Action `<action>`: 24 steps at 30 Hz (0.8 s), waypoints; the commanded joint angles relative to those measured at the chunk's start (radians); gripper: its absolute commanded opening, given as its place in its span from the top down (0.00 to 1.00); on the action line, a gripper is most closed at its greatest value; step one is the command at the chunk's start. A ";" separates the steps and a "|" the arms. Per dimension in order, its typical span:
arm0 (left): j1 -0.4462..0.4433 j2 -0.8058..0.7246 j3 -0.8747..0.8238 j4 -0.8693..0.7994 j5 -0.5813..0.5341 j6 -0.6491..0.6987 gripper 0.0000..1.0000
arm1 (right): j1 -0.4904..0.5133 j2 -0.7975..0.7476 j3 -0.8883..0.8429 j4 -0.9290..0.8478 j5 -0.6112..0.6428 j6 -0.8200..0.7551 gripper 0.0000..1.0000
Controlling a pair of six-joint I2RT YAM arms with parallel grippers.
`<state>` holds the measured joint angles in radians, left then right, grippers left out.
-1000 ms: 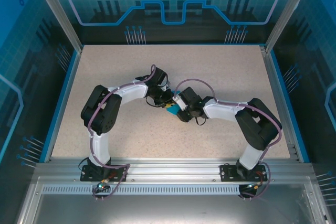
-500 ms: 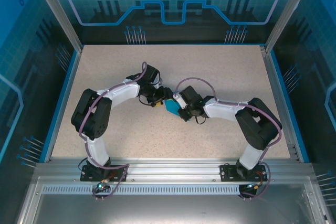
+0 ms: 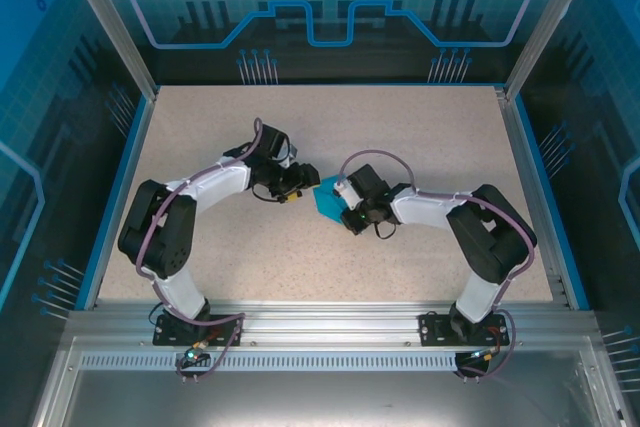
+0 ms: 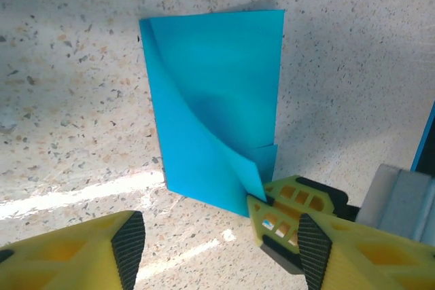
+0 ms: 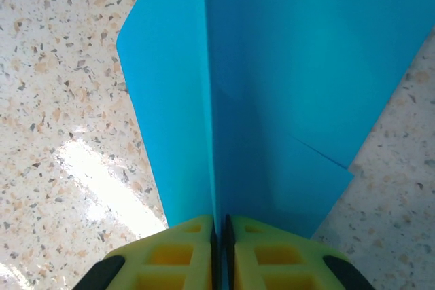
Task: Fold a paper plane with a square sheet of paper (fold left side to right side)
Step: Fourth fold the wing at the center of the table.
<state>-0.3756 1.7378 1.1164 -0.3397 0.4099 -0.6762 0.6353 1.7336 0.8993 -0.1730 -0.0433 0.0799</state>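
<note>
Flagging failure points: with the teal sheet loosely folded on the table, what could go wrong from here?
The thin teal-blue folded paper sheet has a curling, uncreased top layer; it may spring open.
The right fingers pinch it near one corner, so a pull could skew or tear it.
The left fingers stand open off the sheet, so nothing pins it.

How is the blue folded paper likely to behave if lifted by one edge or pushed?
Probably floppy: the paper curls, one flap bowing off the table. Likely light, so a push may buckle it. Held at one edge by the right gripper, it would probably droop.
</note>
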 commanded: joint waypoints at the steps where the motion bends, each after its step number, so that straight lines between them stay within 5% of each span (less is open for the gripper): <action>1: -0.012 -0.006 -0.030 0.050 0.053 -0.003 0.38 | -0.043 -0.026 -0.014 0.016 -0.115 0.033 0.88; 13: -0.091 0.154 0.070 0.067 0.066 -0.020 0.64 | -0.144 -0.026 -0.068 0.071 -0.271 0.093 0.89; 24: -0.114 0.261 0.151 0.054 0.061 -0.025 0.65 | -0.172 -0.007 -0.079 0.083 -0.309 0.112 0.89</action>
<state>-0.4858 1.9751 1.2346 -0.2783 0.4507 -0.6868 0.4801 1.7206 0.8318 -0.0967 -0.3206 0.1761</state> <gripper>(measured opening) 0.348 0.115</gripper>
